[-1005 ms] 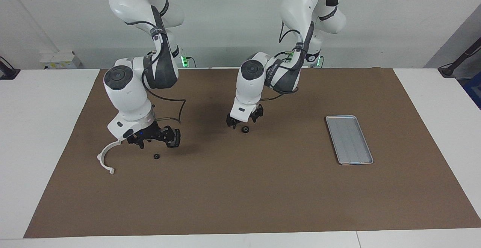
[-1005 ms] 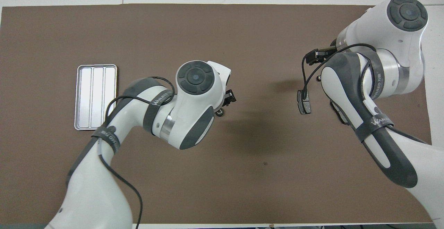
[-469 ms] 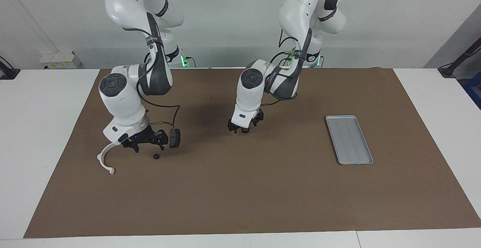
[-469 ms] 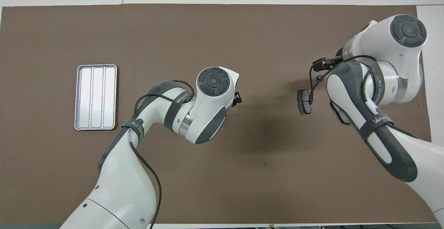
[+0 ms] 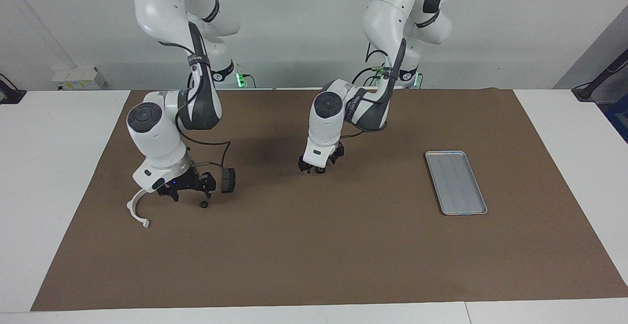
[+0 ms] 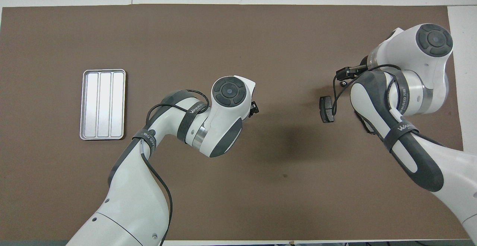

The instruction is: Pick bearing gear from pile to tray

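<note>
Progress. The tray [image 5: 456, 182] lies flat and bare on the surface [image 5: 314, 255], toward the left arm's end; no part has reached it. The left gripper [image 5: 319, 168] stands low at mid-surface, its tips down around a small black ring [image 5: 320, 170]. The fingers are not clamped on that ring but merely set about it. Judged from this, the pick is under way, and the lift, carry and release all remain.

The pile sits toward the right arm's end. A white half-ring bracket [image 5: 136, 209] lies nearest that end edge. A second small black ring [image 5: 202, 204] lies loose on the surface, just beside the right gripper [image 5: 189, 191], which is still coming down above the parts. A dark grey brake pad [image 5: 227, 180] sits close beside this gripper on the side toward mid-surface. This gripper's fingers are apart. In the overhead view the brake pad [image 6: 327, 109] shows clear of the right arm, while the bracket and the left gripper's ring are hidden under the arms.

Room for moving. Between the left gripper and the tray the brown mat is bare, so a straight carry toward the left arm's end meets nothing. The tray stands well in from the end edge and from both long edges. The two grippers are well apart, with open mat between them. Care is needed only at the tray's low rim, which the ring must clear.
</note>
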Robot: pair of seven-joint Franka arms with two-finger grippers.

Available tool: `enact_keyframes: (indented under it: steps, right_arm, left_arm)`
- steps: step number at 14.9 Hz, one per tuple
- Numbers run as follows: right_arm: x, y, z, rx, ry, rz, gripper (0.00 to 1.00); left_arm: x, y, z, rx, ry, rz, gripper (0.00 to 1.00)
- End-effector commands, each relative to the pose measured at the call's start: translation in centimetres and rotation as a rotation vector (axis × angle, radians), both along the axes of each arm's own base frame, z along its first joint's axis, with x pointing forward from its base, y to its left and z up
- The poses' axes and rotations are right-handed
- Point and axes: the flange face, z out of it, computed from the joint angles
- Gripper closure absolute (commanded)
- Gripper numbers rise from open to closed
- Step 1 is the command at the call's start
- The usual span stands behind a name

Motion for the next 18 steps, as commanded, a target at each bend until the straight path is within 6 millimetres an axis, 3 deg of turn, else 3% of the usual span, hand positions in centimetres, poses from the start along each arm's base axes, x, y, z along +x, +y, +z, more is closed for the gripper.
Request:
enact_keyframes:
  steps: [1, 6, 9, 11, 13, 14, 18]
  right_arm:
    - [0.1, -0.1, -1.4, 0.011, -0.02, 0.013, 0.01]
    - [0.4, 0.3, -2.4, 0.012, -0.023, 0.015, 0.02]
    - [0.8, 0.4, -3.8, 0.013, -0.034, 0.012, 0.03]
    - [0.8, 0.5, -4.1, 0.013, -0.03, 0.01, 0.03]
    - [0.7, 0.6, -4.4, 0.013, -0.024, 0.011, 0.03]
    - [0.7, 0.7, -4.6, 0.013, -0.021, 0.013, 0.04]
    - [0.6, 1.2, -5.1, 0.014, -0.012, 0.02, 0.05]
  left_arm:
    - [-0.6, 0.6, -0.4, -0.017, -0.018, 0.025, 0.07]
    - [-0.4, 0.8, -0.4, -0.018, -0.018, 0.03, 0.28]
    - [-0.5, 0.7, -0.4, -0.016, -0.016, 0.028, 0.48]
    - [-0.6, 0.5, -0.4, -0.017, -0.018, 0.028, 0.68]
    - [-1.0, 0.6, -0.8, -0.01, -0.012, 0.045, 0.96]
    - [-0.9, 0.6, -0.7, -0.01, -0.012, 0.05, 1.0]
    - [-0.2, 1.4, 0.7, 0.002, 0.001, 0.065, 1.0]
